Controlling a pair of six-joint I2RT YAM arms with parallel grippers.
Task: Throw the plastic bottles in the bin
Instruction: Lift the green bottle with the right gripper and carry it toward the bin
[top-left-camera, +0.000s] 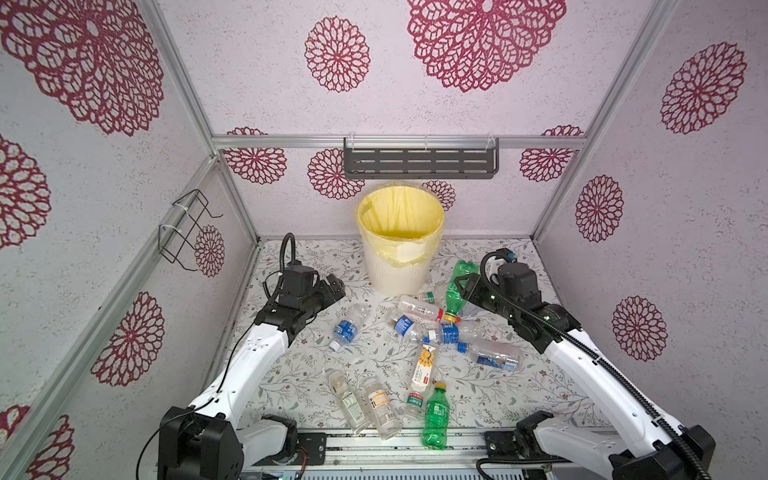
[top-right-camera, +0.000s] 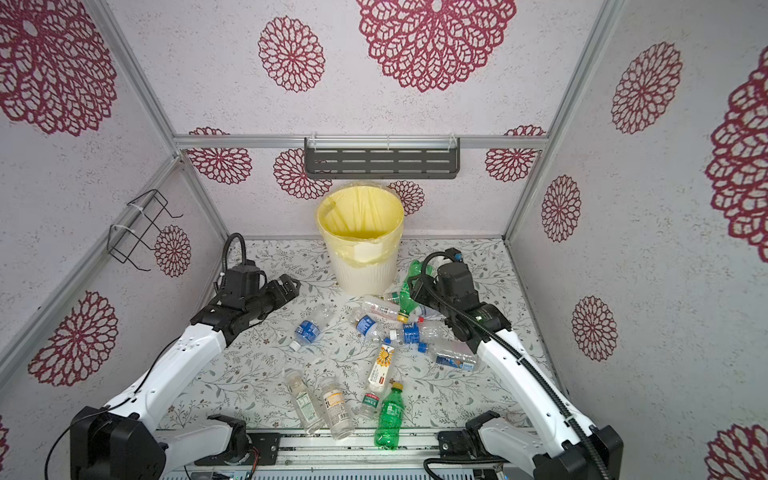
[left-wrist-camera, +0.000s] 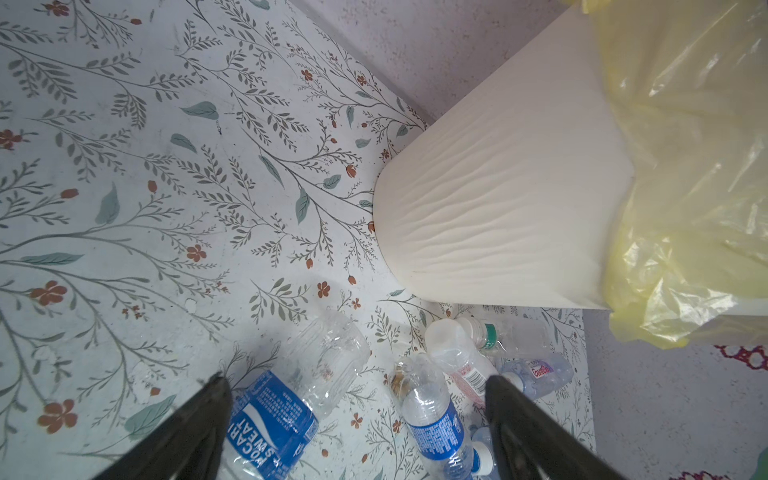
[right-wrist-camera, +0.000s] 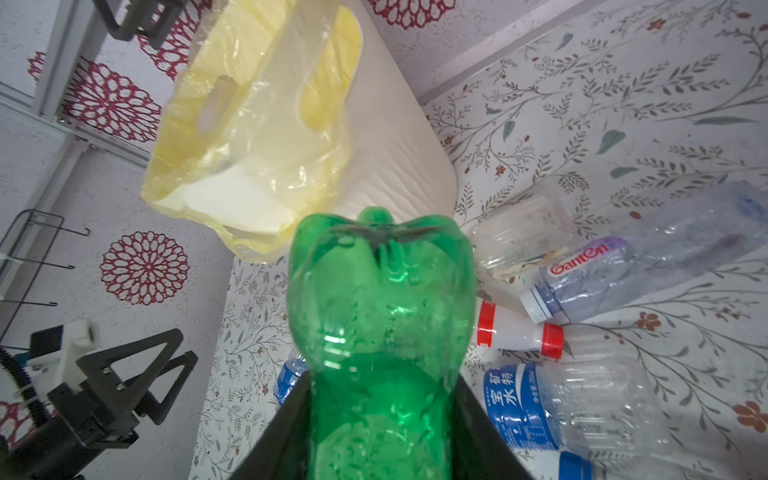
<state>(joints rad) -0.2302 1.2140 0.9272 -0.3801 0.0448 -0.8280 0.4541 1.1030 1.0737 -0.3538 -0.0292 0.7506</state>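
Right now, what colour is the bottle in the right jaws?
Translucent green; the bottle shows best in the right wrist view.

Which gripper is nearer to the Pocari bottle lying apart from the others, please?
Left. The left gripper hangs open close beside the Pocari bottle. The right gripper, shut on a green bottle, is farther off, by the bin's right side.

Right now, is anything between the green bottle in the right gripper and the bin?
Nothing visible. The right gripper holds the green bottle beside the bin, with open space between them. Only the bin's own wall stands taller than the bottle, so it likely has to go up over the rim.
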